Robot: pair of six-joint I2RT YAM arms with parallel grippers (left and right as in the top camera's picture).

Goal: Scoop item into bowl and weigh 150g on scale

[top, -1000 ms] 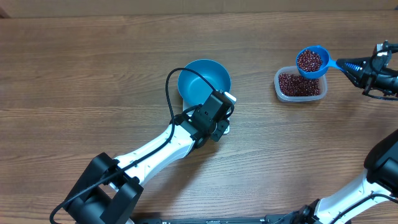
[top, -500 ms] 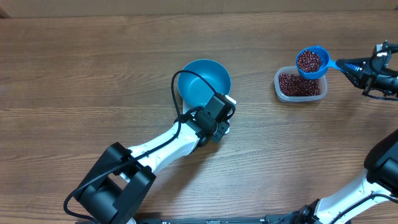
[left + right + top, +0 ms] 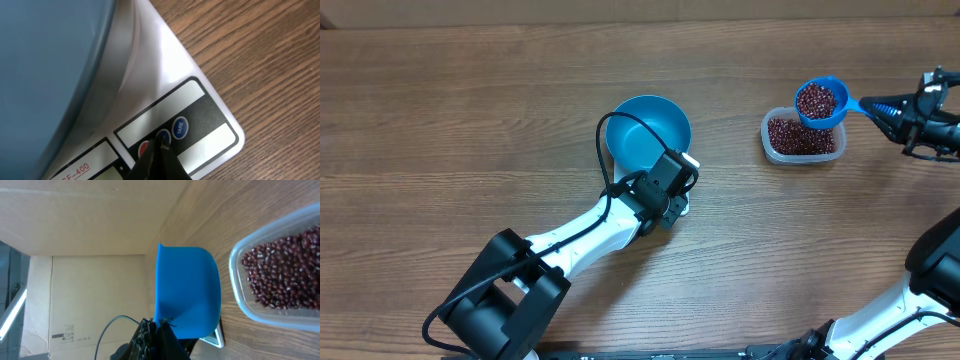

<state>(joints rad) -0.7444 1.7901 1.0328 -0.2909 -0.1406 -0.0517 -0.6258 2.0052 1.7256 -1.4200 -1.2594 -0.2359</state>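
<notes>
Brown wood-grain table [image 3: 470, 100], cardboard panel [image 3: 75, 220] behind

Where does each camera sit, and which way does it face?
Overhead: above the wooden table, facing down on the round deep blue bowl and clear plastic tub; both arms show.
Left wrist: above the white square scale, facing its buttons; shut left gripper shows.
Right wrist: behind the small blue scoop, facing across the table; right gripper holding it shows.
Shared: overhead and right wrist show tub and scoop.

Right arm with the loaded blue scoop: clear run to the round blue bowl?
Likely yes: the round blue bowl is open on its right; the left gripper sits at its near edge, over the white square scale.
</notes>
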